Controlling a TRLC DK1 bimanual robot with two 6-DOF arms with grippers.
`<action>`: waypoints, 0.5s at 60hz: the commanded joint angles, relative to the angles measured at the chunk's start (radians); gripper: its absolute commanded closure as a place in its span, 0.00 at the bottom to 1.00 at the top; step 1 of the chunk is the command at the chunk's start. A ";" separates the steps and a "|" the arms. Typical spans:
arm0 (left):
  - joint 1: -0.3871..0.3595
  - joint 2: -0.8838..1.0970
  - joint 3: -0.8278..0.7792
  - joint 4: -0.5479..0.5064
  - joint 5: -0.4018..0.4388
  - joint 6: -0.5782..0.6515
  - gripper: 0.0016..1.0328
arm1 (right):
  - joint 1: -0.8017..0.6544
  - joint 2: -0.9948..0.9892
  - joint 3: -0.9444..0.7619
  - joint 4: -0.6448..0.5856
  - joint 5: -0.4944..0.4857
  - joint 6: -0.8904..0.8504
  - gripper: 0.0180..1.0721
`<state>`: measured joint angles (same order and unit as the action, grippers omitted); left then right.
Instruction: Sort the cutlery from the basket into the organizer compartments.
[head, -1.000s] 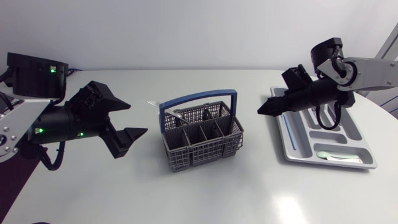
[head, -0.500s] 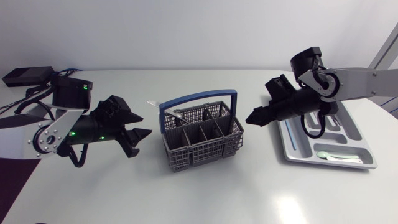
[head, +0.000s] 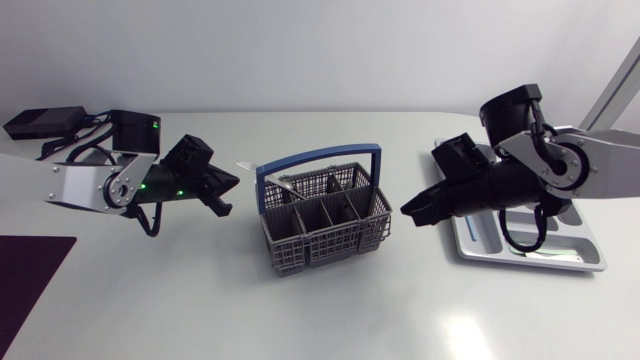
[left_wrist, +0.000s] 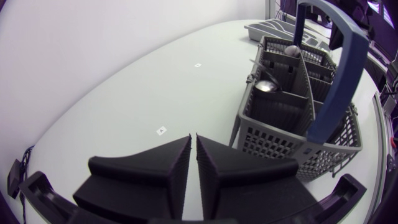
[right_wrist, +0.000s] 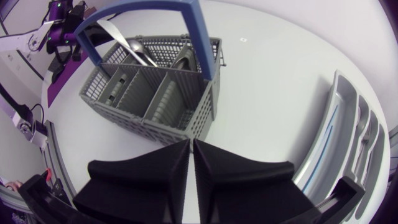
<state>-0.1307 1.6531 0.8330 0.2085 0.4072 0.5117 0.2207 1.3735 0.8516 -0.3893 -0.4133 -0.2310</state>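
Right wrist view, basket (right_wrist: 134, 117) ahead of pincer (right_wrist: 191, 144)

White table (head: 330, 310) (plain, matte), tiny square marks (left_wrist: 161, 130)

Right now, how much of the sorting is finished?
Partly. Some cutlery already lies in the organizer. Nothing is in hand: left gripper and right gripper are shut, empty. Spoons wait in the basket.

- basket (head: 322, 232): grey plastic mesh, matt
- handle (head: 320, 157): blue plastic, smooth
- cutlery (left_wrist: 268, 86): polished metal, shiny
- organizer (head: 478, 240): pale grey plastic, slight sheen
- tabletop (head: 350, 310): white, smooth, semi-gloss w/ glare
- left hand (left_wrist: 193, 140), right hand (right_wrist: 189, 144): black plastic, matt
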 joint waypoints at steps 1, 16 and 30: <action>0.016 0.063 0.060 0.009 0.021 -0.039 0.97 | 0.026 -0.027 -0.040 -0.010 0.011 0.007 0.94; 0.025 0.211 0.210 -0.034 0.186 -0.091 0.97 | 0.103 -0.024 -0.083 0.018 0.028 0.018 0.95; 0.011 0.235 0.224 -0.144 0.383 -0.033 0.97 | 0.123 0.050 -0.066 0.109 0.050 0.048 0.95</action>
<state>-0.1143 1.8610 1.0351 0.0990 0.7425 0.4488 0.3347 1.3754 0.7853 -0.3008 -0.3748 -0.2115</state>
